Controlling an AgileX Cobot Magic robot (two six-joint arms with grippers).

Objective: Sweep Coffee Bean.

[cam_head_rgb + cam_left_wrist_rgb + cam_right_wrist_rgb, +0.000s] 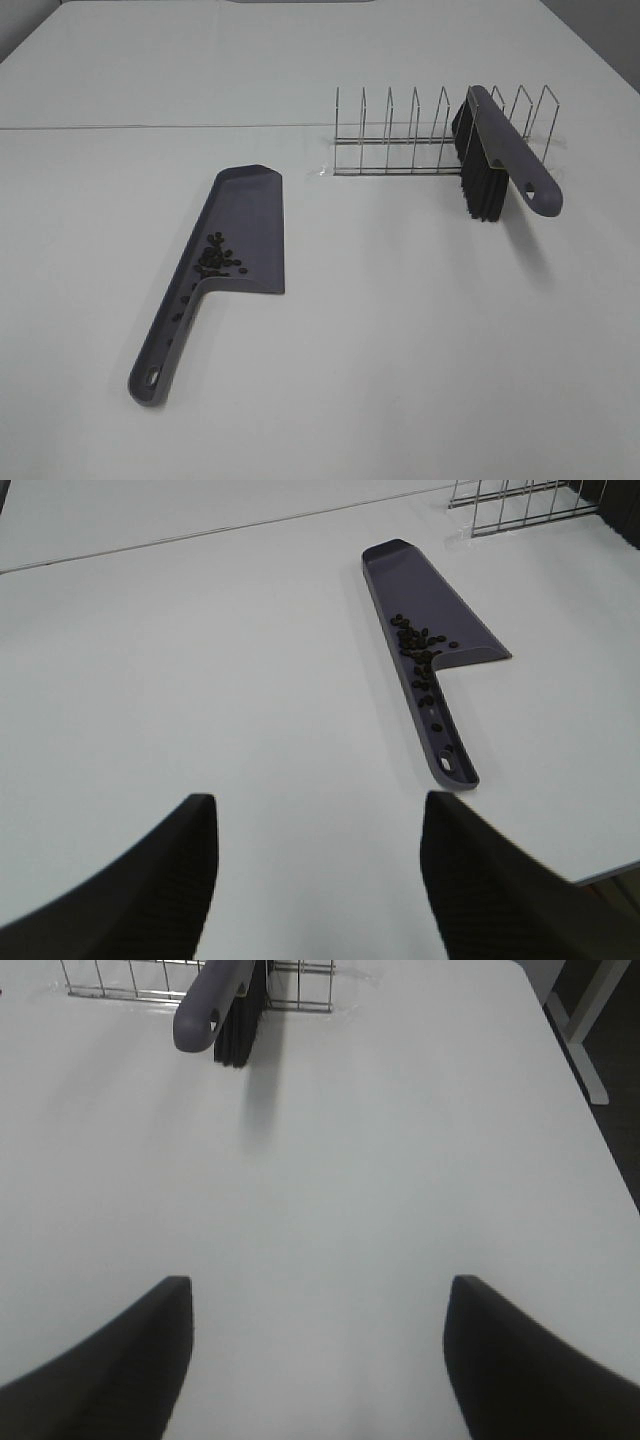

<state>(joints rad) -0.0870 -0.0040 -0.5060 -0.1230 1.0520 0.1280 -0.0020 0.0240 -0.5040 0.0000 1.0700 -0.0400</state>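
Exterior high view: a grey plastic dustpan [235, 240] is seen lying flat on the white worktop [400, 330], left of centre. The small dark brown coffee beans [218, 260] are gathered inside it near the handle, a few strung along the handle channel. At the upper right, a grey-handled brush with black bristles [490, 160] is propped in a thin wire rack [420, 130]. On the left wrist view, the left pincer [318, 880] is shown spread wide, holding nothing. The right pincer [318, 1360] is likewise spread wide and empty.
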